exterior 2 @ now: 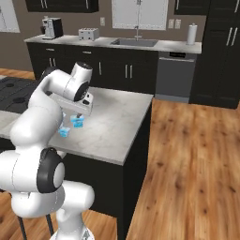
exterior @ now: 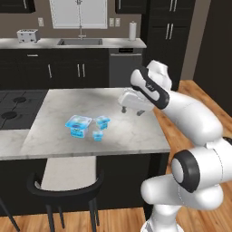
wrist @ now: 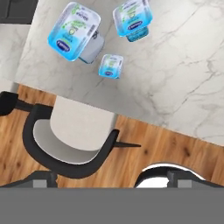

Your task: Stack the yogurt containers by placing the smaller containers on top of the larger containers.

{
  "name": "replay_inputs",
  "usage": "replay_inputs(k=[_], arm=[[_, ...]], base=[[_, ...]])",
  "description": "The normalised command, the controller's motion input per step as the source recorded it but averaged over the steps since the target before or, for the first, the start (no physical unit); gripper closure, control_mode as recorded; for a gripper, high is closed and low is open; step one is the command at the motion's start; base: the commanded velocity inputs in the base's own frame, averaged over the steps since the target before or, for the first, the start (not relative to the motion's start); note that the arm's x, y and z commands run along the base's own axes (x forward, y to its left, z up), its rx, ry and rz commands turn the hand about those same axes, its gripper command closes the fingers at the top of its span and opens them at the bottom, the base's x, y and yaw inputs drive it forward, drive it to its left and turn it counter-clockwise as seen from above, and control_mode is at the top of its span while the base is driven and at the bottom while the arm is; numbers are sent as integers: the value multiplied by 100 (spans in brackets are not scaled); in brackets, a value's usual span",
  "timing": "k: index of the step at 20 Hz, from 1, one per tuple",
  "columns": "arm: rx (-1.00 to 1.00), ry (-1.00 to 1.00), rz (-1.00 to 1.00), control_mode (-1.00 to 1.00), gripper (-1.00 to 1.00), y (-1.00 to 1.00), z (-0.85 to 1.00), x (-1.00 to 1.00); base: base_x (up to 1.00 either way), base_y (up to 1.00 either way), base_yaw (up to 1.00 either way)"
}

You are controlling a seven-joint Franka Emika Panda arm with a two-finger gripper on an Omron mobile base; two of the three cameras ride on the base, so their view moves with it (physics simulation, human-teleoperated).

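Observation:
Three translucent light-blue yogurt containers stand apart on the marble island (exterior: 131, 136). The largest container (exterior: 78, 125) (wrist: 73, 30) is on the left. The medium container (exterior: 102, 122) (exterior 2: 77, 122) (wrist: 132, 18) stands to its right. The tiny container (exterior: 97, 135) (exterior 2: 64, 132) (wrist: 110, 66) sits in front, between the other two and nearer the island's front edge. My gripper (exterior: 131, 110) (wrist: 112, 178) hangs above the island, right of the cups and well above them, open, with nothing between its fingers. In the right base view my arm covers the largest container.
A black chair with a pale seat (exterior: 63, 188) (wrist: 70, 144) stands at the island's front edge below the cups. A black cooktop (exterior: 13, 108) lies left of the island. The back counter holds a sink (exterior: 79, 41), a toaster (exterior: 28, 35) and a paper roll (exterior: 132, 31).

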Motion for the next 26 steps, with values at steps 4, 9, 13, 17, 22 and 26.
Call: replay_inputs(k=[4, 9, 13, 17, 22, 26], arm=[[0, 1, 0, -100, -100, 12, -4, 11], [2, 1, 0, -100, -100, 18, 0, 12], [5, 3, 0, -100, -100, 5, -4, 5], [7, 3, 0, -100, -100, 1, -7, 1], [4, 1, 0, -100, -100, 0, -11, 0], [0, 0, -2, -100, -100, 0, -19, 0]], base=[[0, 0, 0], [0, 0, 0], [0, 0, 0], [0, 0, 0], [0, 0, 0], [0, 0, 0]])
